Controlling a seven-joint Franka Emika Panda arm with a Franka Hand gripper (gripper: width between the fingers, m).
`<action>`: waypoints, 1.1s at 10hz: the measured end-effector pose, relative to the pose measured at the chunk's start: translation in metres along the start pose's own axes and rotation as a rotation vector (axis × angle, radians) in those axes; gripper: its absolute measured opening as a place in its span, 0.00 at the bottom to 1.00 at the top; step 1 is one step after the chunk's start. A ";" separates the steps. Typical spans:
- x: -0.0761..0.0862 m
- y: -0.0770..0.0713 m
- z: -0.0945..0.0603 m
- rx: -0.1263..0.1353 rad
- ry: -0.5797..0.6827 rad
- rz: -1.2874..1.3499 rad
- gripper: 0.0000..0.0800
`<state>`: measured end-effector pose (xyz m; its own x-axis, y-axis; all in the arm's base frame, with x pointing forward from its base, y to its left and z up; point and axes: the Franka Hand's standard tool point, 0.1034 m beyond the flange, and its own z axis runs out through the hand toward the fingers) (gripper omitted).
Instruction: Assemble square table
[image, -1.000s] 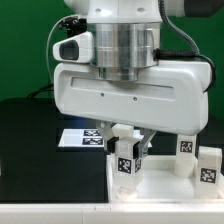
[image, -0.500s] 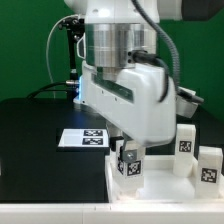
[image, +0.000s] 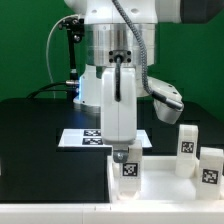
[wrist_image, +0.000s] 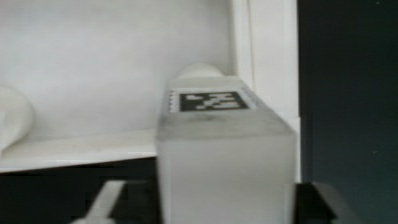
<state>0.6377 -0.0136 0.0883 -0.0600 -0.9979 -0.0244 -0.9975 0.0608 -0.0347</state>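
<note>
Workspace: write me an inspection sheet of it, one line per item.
Surface: black table top; the marker board lies flat on it behind the arm.
Job's things: white square panel with raised rim; one leg upright at the panel's near corner, tag facing the camera; two more legs upright on the exterior view's right.
Clutter: nothing seen.
Gripper: gripper closed on the leg, pointing straight down.
Cables: black cable looping over the wrist.
Surroundings: green backdrop; black stand with a blue light behind.
</note>
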 end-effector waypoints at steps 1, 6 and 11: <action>-0.004 0.000 0.001 -0.001 0.023 -0.138 0.55; -0.014 0.006 0.006 -0.014 0.053 -0.563 0.81; -0.015 0.008 0.003 0.023 -0.005 -0.894 0.81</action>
<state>0.6305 0.0016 0.0851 0.7396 -0.6728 0.0169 -0.6708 -0.7390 -0.0626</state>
